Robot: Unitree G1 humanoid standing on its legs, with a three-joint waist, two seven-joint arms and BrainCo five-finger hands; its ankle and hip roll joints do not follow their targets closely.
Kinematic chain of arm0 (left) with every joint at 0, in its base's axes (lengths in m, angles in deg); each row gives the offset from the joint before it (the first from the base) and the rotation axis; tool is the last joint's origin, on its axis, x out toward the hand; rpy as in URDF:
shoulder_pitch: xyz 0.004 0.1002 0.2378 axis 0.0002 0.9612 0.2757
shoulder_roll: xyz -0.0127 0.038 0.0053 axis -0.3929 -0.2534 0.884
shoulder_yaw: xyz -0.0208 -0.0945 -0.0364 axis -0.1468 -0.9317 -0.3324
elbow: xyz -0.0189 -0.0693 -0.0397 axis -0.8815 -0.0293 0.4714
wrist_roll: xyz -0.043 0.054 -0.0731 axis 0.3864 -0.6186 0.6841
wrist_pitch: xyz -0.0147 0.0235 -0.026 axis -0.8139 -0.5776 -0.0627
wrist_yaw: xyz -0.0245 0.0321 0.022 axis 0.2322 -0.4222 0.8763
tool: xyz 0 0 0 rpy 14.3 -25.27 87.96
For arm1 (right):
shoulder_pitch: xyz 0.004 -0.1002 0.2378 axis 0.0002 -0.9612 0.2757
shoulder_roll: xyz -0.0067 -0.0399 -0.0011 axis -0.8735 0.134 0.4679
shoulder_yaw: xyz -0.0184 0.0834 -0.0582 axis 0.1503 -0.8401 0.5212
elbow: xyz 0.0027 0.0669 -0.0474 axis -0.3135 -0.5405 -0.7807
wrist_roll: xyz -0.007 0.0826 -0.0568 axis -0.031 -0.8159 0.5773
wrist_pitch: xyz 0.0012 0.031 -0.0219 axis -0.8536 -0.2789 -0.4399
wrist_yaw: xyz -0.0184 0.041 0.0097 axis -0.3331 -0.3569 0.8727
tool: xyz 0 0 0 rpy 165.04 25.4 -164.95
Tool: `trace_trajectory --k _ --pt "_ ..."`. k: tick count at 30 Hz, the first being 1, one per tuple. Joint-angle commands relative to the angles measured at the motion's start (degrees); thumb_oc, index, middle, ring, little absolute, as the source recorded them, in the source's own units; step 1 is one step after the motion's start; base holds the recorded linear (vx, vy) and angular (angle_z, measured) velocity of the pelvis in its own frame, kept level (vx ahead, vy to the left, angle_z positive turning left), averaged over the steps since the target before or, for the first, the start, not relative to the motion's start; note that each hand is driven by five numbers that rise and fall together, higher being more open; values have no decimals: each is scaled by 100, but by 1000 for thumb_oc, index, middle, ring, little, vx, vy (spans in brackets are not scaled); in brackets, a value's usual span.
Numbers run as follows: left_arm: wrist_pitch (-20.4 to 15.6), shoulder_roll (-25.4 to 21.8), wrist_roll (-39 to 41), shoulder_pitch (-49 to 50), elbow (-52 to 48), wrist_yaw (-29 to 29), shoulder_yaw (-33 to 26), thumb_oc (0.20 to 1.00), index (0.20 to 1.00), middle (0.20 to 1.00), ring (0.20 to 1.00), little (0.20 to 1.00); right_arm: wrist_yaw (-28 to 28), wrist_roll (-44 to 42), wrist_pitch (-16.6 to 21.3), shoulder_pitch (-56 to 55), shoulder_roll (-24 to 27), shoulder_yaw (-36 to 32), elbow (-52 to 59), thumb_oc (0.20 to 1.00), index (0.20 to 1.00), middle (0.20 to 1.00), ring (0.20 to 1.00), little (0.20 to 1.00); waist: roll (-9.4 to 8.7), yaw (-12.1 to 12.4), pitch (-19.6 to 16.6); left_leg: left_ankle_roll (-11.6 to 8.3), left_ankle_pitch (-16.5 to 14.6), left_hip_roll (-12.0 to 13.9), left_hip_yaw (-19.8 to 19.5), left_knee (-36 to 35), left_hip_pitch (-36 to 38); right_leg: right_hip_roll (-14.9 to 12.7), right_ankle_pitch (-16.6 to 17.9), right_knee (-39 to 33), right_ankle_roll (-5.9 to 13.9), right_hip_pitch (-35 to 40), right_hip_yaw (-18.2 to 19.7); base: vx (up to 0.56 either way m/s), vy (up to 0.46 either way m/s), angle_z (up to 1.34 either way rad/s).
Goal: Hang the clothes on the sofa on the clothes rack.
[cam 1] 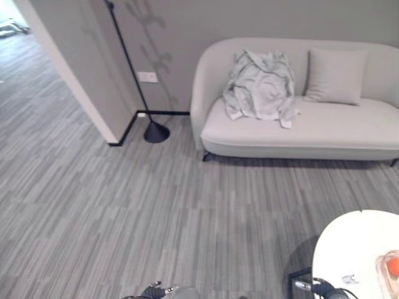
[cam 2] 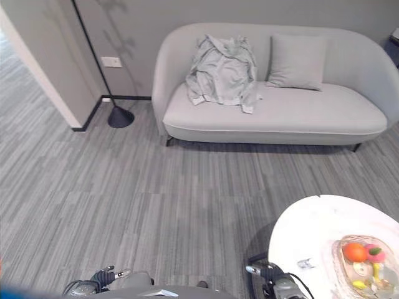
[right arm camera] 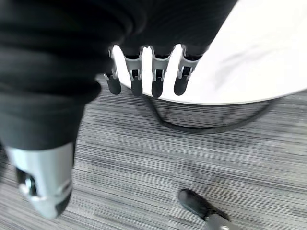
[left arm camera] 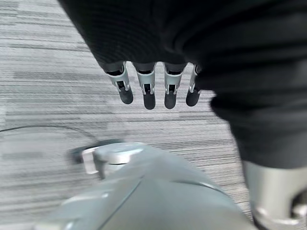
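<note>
Pale grey shirt (cam 2: pixel 223 70) heaped on the sofa (cam 2: pixel 280 109), at 12 o'clock from the robot.
The shirt drapes over the left part of the seat and backrest, a cushion (cam 2: pixel 297 61) just beside it toward 3 o'clock. A black floor lamp (cam 2: pixel 118 116) stands at 10 o'clock by the wall corner. A white round table (cam 2: pixel 312 240) with a fruit bowl (cam 2: pixel 368 265) sits at 2 o'clock. The left hand (left arm camera: pixel 148 84) and right hand (right arm camera: pixel 144 72) hang over the floor, fingers straight and holding nothing.
</note>
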Motion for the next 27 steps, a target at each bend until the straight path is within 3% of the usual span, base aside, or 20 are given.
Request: trace_trajectory --k 1,2,3,4,6,7,9,11,13,15,16,17,18,19,21,23,24,25,27 --pt "1 -48 70 -28 203 82 158 1000 1000 1000 1000 1000 99 -174 96 -21 181 -71 41 1000 1000 1000 1000 1000 248 137 266 109 1127 -437 -29 -1944 562 -102 -114 63 942 -237 318 268 71 -18" --pt "13 -43 67 -15 199 64 159 1000 1000 1000 1000 1000 104 -167 103 -22 181 -75 53 1000 1000 1000 1000 1000 298 184 254 76 1343 -484 -80 -2341 551 -56 -176 63 929 -133 348 575 160 -8" --pt "17 -49 85 33 238 36 154 1000 1000 1000 1000 1000 145 -152 134 -34 180 -72 58 1000 1000 1000 1000 1000 386 313 267 -10 1712 -669 -195 -3185 239 87 -382 63 895 120 506 541 164 -4" --pt "23 -53 81 55 256 36 165 1000 1000 1000 1000 1000 158 -143 138 -28 180 -91 44 1000 1000 1000 1000 1000 417 373 276 -88 1807 -707 -222 -3398 -7 149 -467 63 874 231 606 612 194 0" --pt "66 -46 62 108 325 10 142 1000 1000 1000 1000 1000 145 -94 107 -15 151 -101 14 1000 1000 1000 1000 1000 448 452 222 -160 1972 -699 -163 -3430 -180 210 -625 63 867 490 805 443 161 -33" --pt "79 -65 39 183 373 13 78 1000 1000 1000 1000 1000 114 -34 90 -34 117 -78 4 1000 1000 1000 1000 1000 421 502 171 -124 1969 -713 -227 -3430 -50 198 -649 63 882 582 897 441 195 -70" --pt "96 -88 13 250 414 11 -5 1000 1000 1000 1000 1000 91 83 62 -98 43 -43 -19 1000 1000 1000 1000 1000 418 551 52 -85 2311 -711 -371 -3430 121 158 -708 63 917 689 972 348 176 -72" --pt "91 -95 9 258 433 3 -9 1000 1000 1000 1000 1000 73 112 57 -111 22 -37 -41 1000 1000 1000 1000 1000 377 559 9 -58 2339 -730 -362 -3400 177 96 -720 63 941 746 985 272 162 -47" --pt "119 -129 -25 270 457 -6 -37 1000 1000 1000 1000 1000 44 173 20 -136 -36 -68 -61 1000 1000 1000 1000 1000 234 593 -136 72 2164 -804 -246 -3319 330 -164 -598 216 1108 810 958 467 302 -29" --pt "131 -203 -101 241 408 -8 24 1000 1000 1000 1000 1000 -14 228 11 -132 -46 -66 -68 1000 1000 1000 1000 1000 192 526 -159 307 1824 -930 -181 -3193 609 -466 -240 1455 1327 361 994 409 374 -29" --pt "137 -240 -84 217 344 -8 49 1000 1000 1000 1000 1000 -18 212 13 -113 -38 -81 -46 1000 1000 1000 1000 1000 219 466 -111 385 1705 -982 -200 -3131 707 -546 -15 2016 1382 97 976 153 199 -44" --pt "137 -238 -84 217 344 -8 49 1000 1000 1000 1000 1000 -18 212 13 -112 -35 -82 -46 1000 1000 1000 1000 1000 230 471 -127 383 1705 -968 -200 -3121 683 -532 -2 2011 1379 77 980 207 311 -35" --pt "153 -285 -68 166 300 22 76 1000 1000 1000 1000 1000 -6 179 14 -53 -35 -114 -5 1000 1000 1000 1000 1000 322 327 -2 526 1463 -1022 -226 -3032 924 -724 577 3067 1421 -381 887 195 296 -3" --pt "160 -308 -43 155 279 44 71 1000 1000 1000 1000 1000 3 170 7 -38 -38 -118 17 1000 1000 1000 1000 1000 410 303 29 597 1380 -982 -255 -2988 994 -822 810 3478 1385 -587 762 272 381 22" --pt "164 -369 13 157 253 72 39 1000 1000 1000 1000 1000 30 167 12 -36 -71 -136 61 1000 1000 1000 1000 1000 540 292 82 665 1176 -917 -283 -2927 1176 -1119 860 3991 1334 -877 402 258 223 21" --pt "150 -401 38 147 241 82 21 1000 1000 1000 1000 1000 53 181 14 -37 -83 -134 96 1000 1000 1000 1000 1000 568 316 74 672 1000 -889 -318 -2891 1333 -1346 560 3611 1216 -982 9 266 104 8" --pt "150 -402 38 147 242 82 21 1000 1000 1000 1000 1000 54 182 14 -38 -84 -134 96 1000 1000 1000 1000 1000 564 302 89 668 993 -895 -330 -2889 1350 -1351 546 3612 1214 -956 -7 293 24 6" --pt "125 -405 27 131 254 94 10 1000 1000 1000 1000 1000 64 174 16 -38 -66 -162 114 1000 1000 1000 1000 1000 550 320 104 646 853 -885 -319 -2869 1466 -1443 280 2946 1178 -1021 -277 181 -7 2" --pt "105 -405 41 115 263 103 11 1000 1000 1000 1000 1000 76 156 16 -12 -46 -197 105 1000 1000 1000 1000 1000 550 326 166 610 779 -865 -319 -2881 1587 -1422 191 2564 1183 -1078 -351 267 -49 -33"
